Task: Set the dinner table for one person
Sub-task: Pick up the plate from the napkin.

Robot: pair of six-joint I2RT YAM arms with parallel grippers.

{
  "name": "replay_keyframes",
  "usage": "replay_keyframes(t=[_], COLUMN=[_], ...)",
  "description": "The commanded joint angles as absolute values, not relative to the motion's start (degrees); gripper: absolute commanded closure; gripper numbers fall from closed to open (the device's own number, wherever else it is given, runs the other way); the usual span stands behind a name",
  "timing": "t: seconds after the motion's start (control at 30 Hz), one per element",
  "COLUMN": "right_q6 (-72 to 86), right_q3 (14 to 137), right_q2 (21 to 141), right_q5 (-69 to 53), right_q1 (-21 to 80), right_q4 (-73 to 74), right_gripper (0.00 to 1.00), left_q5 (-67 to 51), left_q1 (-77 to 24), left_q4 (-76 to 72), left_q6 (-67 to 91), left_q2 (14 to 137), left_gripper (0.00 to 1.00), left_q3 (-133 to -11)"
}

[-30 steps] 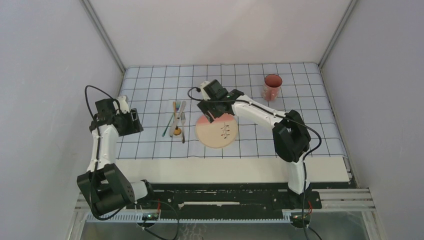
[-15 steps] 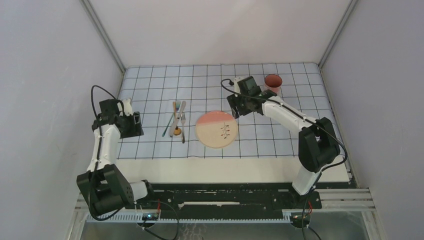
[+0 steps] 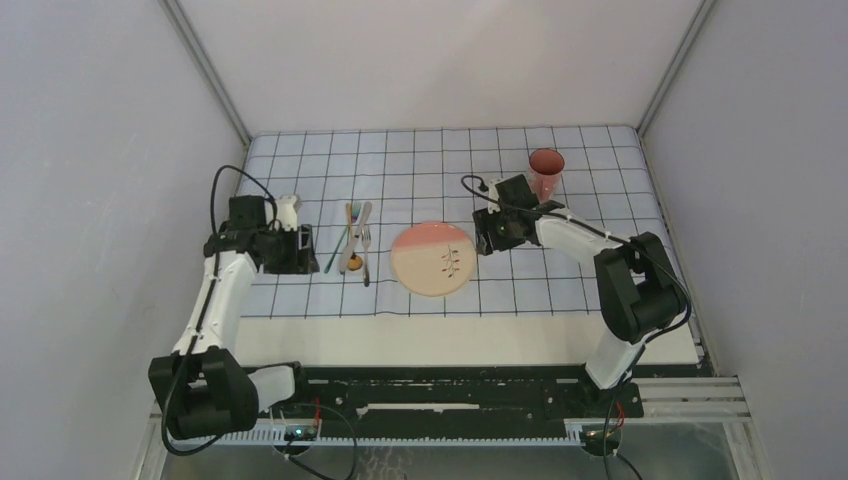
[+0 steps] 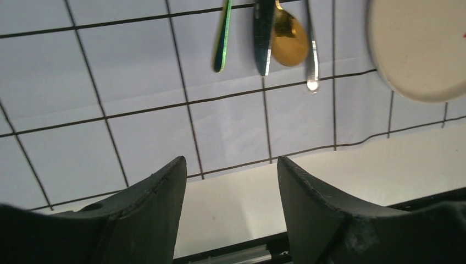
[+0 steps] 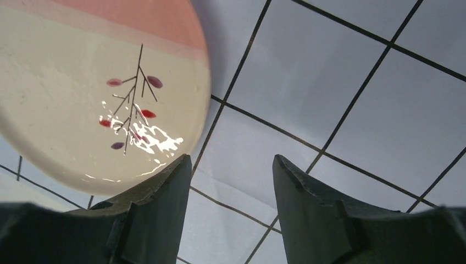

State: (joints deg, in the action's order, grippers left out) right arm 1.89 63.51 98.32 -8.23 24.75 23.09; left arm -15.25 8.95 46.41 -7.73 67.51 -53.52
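A round cream plate (image 3: 432,258) with a pink band and a twig pattern lies mid-cloth; the right wrist view shows it too (image 5: 82,93). Left of it is a cluster of cutlery (image 3: 353,240): a green-handled piece (image 4: 223,36), a dark knife (image 4: 264,36), a gold spoon (image 4: 289,38) and a silver handle (image 4: 310,49). A reddish cup (image 3: 544,173) stands upright at the back right. My left gripper (image 3: 302,250) (image 4: 231,165) hovers open just left of the cutlery. Beside the plate's right rim, my right gripper (image 3: 487,240) (image 5: 231,162) is open and empty.
A pale-blue cloth (image 3: 600,260) with a black grid covers most of the dinner table (image 3: 450,340), whose cream surface shows as a strip along the near edge. Grey walls close in the left, right and back sides.
My right gripper left the spot over the plate, swung right toward the cup, then came down beside the plate's right rim, its jaws a little narrower. The left arm moved right toward the cutlery.
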Motion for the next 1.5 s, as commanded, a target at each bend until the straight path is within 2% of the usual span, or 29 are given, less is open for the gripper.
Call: replay_keyframes(t=[0.0, 0.33, 0.53, 1.0, 1.47], right_q6=[5.18, 7.62, 9.3, 7.54, 6.23], right_q3=[63.52, 63.63, 63.81, 64.92, 63.66], right_q2=[95.47, 98.08, 98.88, 102.63, 103.95], right_q5=[-12.73, -20.27, -23.26, -22.79, -24.82], right_q1=[23.35, 24.05, 23.29, 23.61, 18.98], right_q4=[15.62, 9.69, 9.56, 10.65, 11.68], right_gripper=[0.37, 0.39, 0.4, 0.45, 0.42], left_q5=[-19.29, -30.92, -38.11, -34.81, -31.21], left_q1=[5.2, -1.92, -8.91, -14.7, -15.24], left_q4=[43.65, 27.54, 22.86, 18.04, 15.56], left_q6=[-4.29, 7.6, 11.62, 9.97, 8.74], left_q2=[67.27, 72.18, 80.23, 90.31, 94.22], left_gripper=[0.34, 0.34, 0.35, 0.36, 0.36], left_q3=[-58.83, -56.7, -56.42, -53.65, -55.26])
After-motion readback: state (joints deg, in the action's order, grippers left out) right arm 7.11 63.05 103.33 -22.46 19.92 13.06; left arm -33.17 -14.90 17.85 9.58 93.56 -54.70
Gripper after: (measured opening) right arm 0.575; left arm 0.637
